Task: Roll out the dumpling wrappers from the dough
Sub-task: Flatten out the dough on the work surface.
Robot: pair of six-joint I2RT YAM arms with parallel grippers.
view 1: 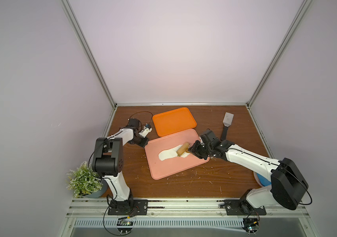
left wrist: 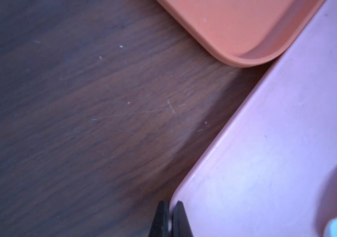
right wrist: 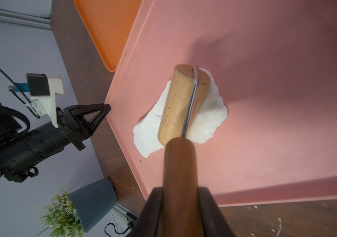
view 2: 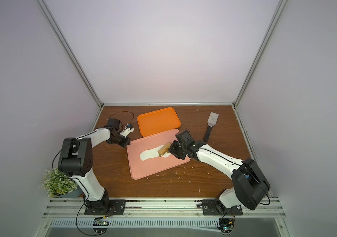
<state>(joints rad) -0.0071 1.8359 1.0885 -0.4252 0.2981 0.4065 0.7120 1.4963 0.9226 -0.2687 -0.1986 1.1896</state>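
Lay flat as a white, irregular, elongated dough sheet [view 1: 168, 154] on the pink tray [view 1: 169, 169], crossed near one end by the wooden roller [view 1: 183, 150].

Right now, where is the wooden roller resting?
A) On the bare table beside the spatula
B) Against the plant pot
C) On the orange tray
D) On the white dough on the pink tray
D: the roller lies across the dough on the pink tray, with its handle held in the right gripper.
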